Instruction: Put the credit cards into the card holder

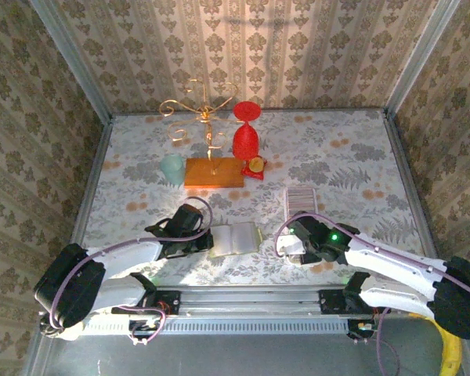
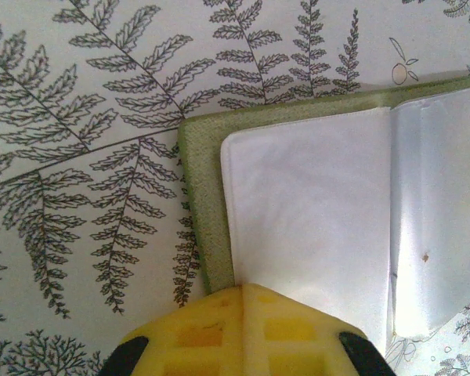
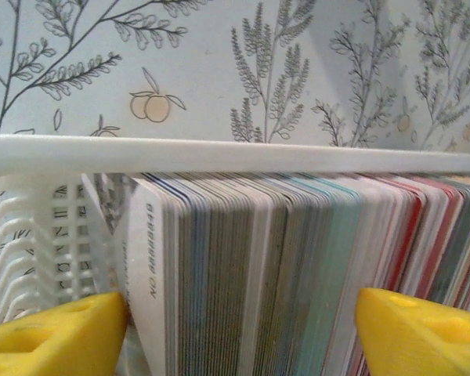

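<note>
The card holder (image 1: 233, 238) lies open on the tablecloth between the arms, a green cover with white pockets (image 2: 313, 204). My left gripper (image 2: 243, 291) is shut, its yellow tips resting on the holder's left edge, where the green cover meets the white pocket. The credit cards (image 3: 251, 258) stand on edge, packed in a white plastic basket (image 1: 301, 204); whitish, grey, blue-green and pinkish edges show. My right gripper (image 3: 243, 313) is open with a thick batch of these cards between its fingers. The left finger (image 3: 63, 333) touches the outermost whitish card.
At the back stand a gold wire stand on an orange wooden base (image 1: 213, 171), a red goblet (image 1: 246, 133) and a pale green cup (image 1: 172, 168). The basket's white rim (image 3: 219, 153) crosses just beyond the cards. Metal-framed walls enclose the table.
</note>
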Robot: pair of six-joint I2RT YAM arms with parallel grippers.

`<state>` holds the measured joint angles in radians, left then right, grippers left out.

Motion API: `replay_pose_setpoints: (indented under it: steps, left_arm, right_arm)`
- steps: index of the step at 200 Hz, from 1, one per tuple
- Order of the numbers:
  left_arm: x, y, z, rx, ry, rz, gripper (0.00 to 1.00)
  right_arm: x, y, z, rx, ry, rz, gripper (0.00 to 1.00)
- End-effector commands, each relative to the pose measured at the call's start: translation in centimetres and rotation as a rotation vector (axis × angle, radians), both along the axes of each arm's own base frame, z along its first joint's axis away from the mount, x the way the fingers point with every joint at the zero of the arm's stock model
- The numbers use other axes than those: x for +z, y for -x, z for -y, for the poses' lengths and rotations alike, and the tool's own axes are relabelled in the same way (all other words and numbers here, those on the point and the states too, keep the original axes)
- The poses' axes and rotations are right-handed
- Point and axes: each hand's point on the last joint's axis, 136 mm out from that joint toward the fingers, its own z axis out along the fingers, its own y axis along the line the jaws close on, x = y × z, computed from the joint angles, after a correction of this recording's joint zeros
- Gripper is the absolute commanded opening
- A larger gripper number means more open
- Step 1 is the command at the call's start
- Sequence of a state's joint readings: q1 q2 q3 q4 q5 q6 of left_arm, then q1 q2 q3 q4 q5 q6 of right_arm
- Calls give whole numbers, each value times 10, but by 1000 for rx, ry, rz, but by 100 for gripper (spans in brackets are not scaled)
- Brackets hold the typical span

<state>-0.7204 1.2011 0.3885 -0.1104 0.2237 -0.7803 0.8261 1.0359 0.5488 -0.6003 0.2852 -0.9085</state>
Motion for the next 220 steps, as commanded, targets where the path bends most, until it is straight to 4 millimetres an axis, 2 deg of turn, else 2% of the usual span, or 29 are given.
replay_pose_setpoints:
  steps: [1, 76, 220]
  left_arm:
    - [-4, 1, 6, -40, 5, 6, 0]
    - [-4, 3, 6, -37, 8, 4, 0]
    - [-5, 2, 7, -36, 0, 1, 0]
  right_arm:
    - [10, -12, -5, -17, -3, 58, 68]
    - [22, -7, 1, -31, -17, 59, 31]
    - [36, 0, 1, -62, -81, 52, 9]
